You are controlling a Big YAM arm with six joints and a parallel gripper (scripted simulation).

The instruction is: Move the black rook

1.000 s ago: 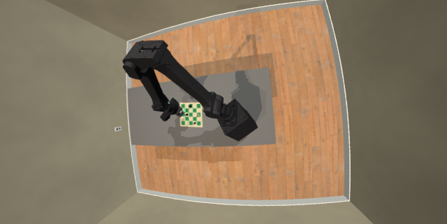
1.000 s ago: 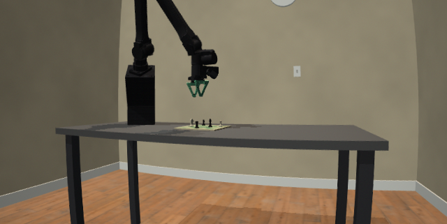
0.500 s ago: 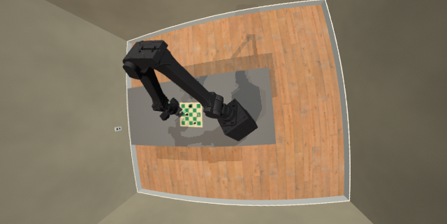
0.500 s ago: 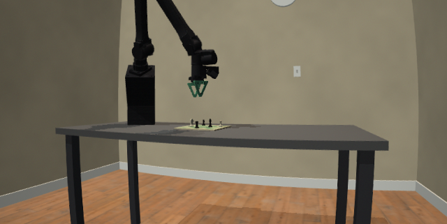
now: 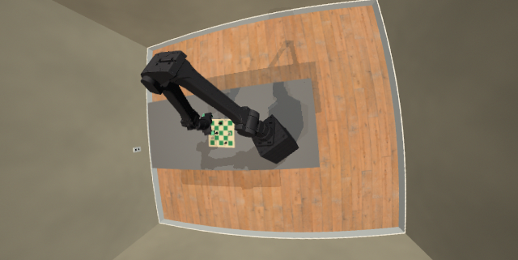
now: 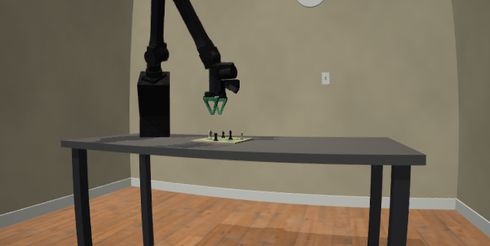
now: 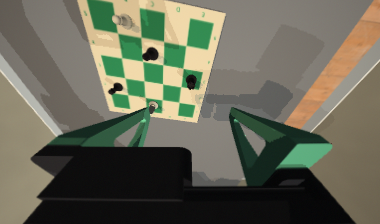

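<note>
A small green and cream chessboard [image 7: 153,57] lies on the dark grey table; it also shows in the overhead view [image 5: 222,133] and the side view [image 6: 222,139]. Three black pieces stand upright on it in the wrist view: one near the middle [image 7: 150,53], one at the left edge [image 7: 115,88], one at the right [image 7: 191,81]. I cannot tell which is the rook. Two pale pieces stand at the far end [image 7: 122,20] and the near edge [image 7: 152,106]. My gripper [image 7: 189,111] [image 6: 215,112] is open and empty, well above the board's near edge.
The arm's black base block [image 6: 153,104] stands on the table to the left of the board in the side view. The table edge and wooden floor [image 7: 341,65] lie to the right in the wrist view. A wall stands close behind the table.
</note>
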